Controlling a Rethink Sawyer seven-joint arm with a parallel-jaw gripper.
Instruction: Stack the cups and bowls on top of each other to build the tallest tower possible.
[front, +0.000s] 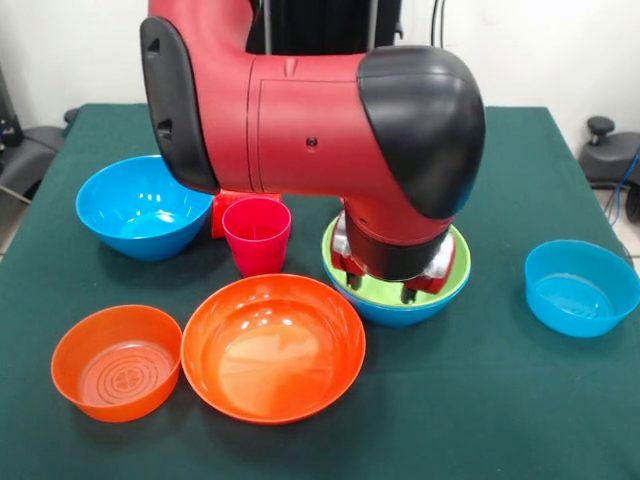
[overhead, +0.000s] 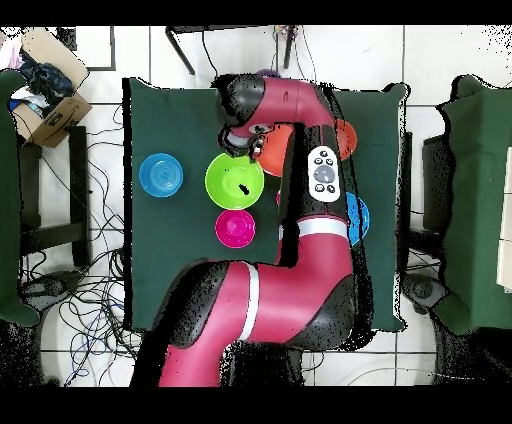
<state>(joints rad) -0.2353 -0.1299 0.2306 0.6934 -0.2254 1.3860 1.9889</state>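
A lime green bowl (front: 456, 268) sits nested in a large blue bowl (front: 400, 313) right of centre. My gripper (front: 380, 290) hangs just over the green bowl's inside, its two dark fingertips (front: 409, 295) apart with nothing between them. A pink-red cup (front: 257, 235) stands upright to its left, with a red-orange cup (front: 221, 215) partly hidden behind it. A second large blue bowl (front: 135, 205) is at the far left. A large orange bowl (front: 272, 347) and a small ringed orange bowl (front: 117, 362) are at the front. A light blue bowl (front: 582, 287) stands at the right.
In the overhead view a small magenta bowl (overhead: 235, 228) lies beside the green bowl (overhead: 234, 180); the arm hides it in the front view. My bulky arm (front: 300, 110) spans the table's middle. The green cloth's front right has free room.
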